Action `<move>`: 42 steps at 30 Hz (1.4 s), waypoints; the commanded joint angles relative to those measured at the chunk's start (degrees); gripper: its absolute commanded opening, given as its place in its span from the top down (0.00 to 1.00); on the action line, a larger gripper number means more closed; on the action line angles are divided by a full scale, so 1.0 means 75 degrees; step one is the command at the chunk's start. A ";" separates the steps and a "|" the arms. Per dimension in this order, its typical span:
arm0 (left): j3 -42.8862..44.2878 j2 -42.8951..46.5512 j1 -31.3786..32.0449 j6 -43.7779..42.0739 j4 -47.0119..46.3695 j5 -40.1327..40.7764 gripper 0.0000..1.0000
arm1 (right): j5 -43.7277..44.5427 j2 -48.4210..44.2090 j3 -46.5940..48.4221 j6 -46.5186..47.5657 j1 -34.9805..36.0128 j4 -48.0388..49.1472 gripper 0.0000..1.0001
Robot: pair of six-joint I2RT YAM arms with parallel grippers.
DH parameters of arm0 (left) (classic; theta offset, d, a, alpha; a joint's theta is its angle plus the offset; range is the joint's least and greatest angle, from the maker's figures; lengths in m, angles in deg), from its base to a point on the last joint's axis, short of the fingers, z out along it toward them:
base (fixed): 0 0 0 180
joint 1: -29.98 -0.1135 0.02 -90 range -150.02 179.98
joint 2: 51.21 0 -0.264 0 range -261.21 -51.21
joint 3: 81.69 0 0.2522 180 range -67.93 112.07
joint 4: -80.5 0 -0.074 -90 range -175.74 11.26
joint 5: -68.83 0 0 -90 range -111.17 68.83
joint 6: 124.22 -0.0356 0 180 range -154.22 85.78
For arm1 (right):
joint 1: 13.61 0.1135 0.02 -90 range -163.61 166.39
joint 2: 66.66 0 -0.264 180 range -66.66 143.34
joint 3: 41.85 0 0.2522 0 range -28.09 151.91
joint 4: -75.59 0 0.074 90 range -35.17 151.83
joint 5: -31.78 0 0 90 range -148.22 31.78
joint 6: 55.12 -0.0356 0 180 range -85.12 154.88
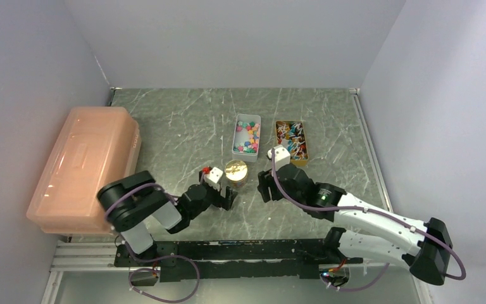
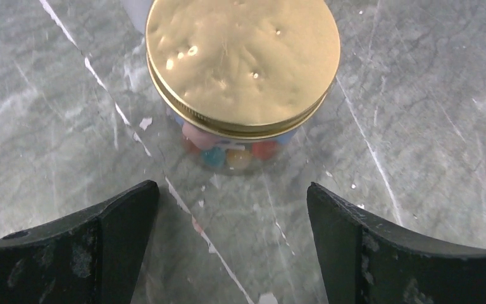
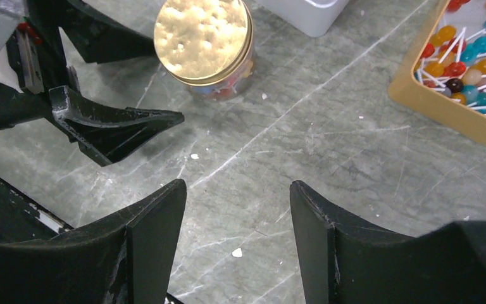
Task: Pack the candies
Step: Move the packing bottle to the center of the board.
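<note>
A clear jar (image 1: 235, 172) with a gold screw lid (image 2: 243, 60) stands upright on the marble table, and several candies (image 2: 228, 152) show through its glass. More candies (image 1: 248, 136) lie in a white tray (image 1: 236, 151) behind it. My left gripper (image 2: 234, 202) is open just short of the jar on its near side, its fingers (image 2: 120, 218) apart from the glass and nothing between them. Off to the jar's right, my right gripper (image 3: 237, 190) is open over bare table. The jar (image 3: 202, 41) stands ahead and to the left in the right wrist view.
A yellow-brown tray of lollipops (image 1: 291, 139) sits right of the white tray. A large closed pink bin (image 1: 82, 168) fills the table's left side. The left gripper's fingers (image 3: 114, 126) lie close to my right gripper, on its left.
</note>
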 commanded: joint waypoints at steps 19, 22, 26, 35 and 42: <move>0.0975 -0.3471 -0.0139 -0.1215 -0.3418 -0.0452 0.06 | -0.0954 0.0587 0.0233 -0.0154 -0.0488 0.0364 0.33; 0.1174 -0.3614 -0.0143 -0.1416 -0.3418 -0.0531 0.06 | -0.0989 0.0514 0.0164 -0.0154 -0.0512 0.0304 0.33; 0.1305 -0.3742 -0.0156 -0.1586 -0.3413 -0.0671 0.07 | -0.0972 0.0428 0.0133 -0.0136 -0.0536 0.0173 0.33; 0.1445 -0.3932 -0.0150 -0.1837 -0.3408 -0.0856 0.17 | -0.1034 0.0264 -0.0020 -0.0298 -0.0563 0.0057 0.35; 0.1217 -0.3721 -0.0147 -0.1984 -0.3400 -0.1439 0.40 | -0.0853 0.0310 0.0051 -0.0386 -0.0571 -0.0169 0.37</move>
